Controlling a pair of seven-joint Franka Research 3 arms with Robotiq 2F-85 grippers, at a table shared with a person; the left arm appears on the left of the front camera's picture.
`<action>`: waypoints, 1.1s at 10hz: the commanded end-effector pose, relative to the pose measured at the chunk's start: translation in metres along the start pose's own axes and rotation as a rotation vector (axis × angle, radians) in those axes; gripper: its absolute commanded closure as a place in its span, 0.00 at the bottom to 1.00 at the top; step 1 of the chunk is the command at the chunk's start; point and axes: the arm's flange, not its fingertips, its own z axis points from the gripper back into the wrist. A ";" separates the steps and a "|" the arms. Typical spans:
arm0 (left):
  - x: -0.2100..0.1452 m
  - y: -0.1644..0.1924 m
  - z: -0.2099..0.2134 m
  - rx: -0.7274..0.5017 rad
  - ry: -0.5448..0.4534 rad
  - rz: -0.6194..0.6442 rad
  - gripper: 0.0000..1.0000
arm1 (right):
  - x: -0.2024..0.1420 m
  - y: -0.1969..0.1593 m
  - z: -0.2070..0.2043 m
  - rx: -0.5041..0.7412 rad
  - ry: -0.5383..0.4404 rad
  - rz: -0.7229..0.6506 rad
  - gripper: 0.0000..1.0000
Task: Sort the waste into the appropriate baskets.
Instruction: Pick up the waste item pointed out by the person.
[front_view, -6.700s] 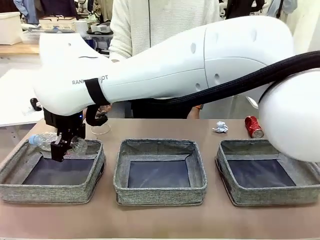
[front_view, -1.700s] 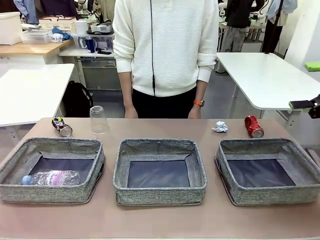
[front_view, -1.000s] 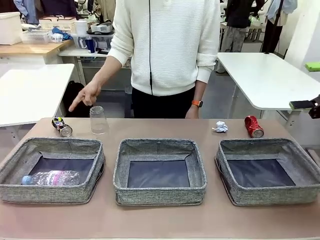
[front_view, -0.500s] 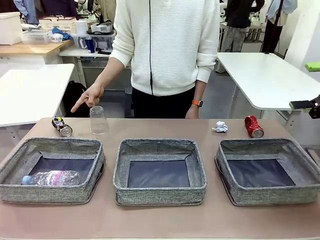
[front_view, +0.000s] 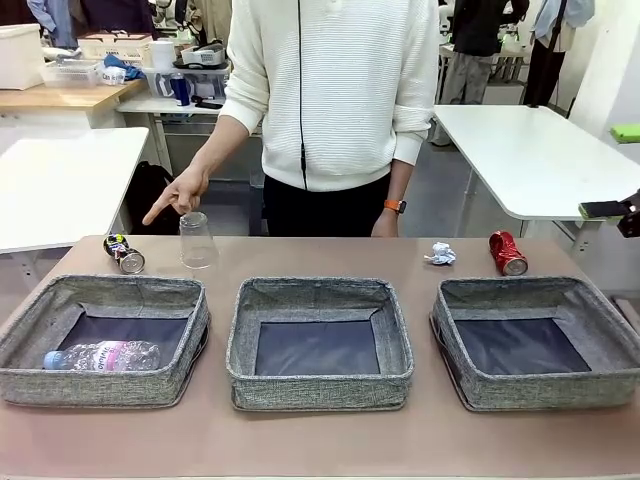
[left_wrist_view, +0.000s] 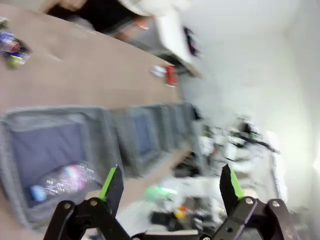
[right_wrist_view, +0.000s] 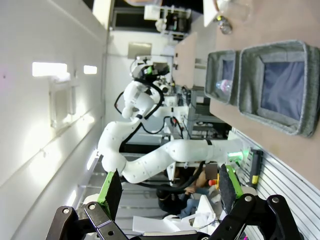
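Three baskets (front_view: 100, 386) (front_view: 320, 389) (front_view: 545, 392), two cans (front_view: 125, 256) (front_view: 507, 252), one bottle (front_view: 105, 355), one cup (front_view: 197, 241), one paper ball (front_view: 440, 254)

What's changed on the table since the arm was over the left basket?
The bottle was let go and lies in the left basket; the arm pulled away. The person's hand came forward again, pointing by the cup. Cup, dark can, red can and paper ball stayed put.
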 end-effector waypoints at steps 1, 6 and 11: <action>0.009 -0.014 -0.042 0.348 0.009 -0.036 0.00 | 0.000 0.006 -0.002 0.011 -0.005 -0.017 0.00; 0.028 -0.014 -0.063 0.490 0.043 -0.076 0.00 | 0.000 0.006 -0.002 0.011 -0.005 -0.017 0.00; 0.093 0.031 -0.147 1.154 -0.292 0.493 0.00 | 0.000 0.006 -0.002 0.011 -0.005 -0.017 0.00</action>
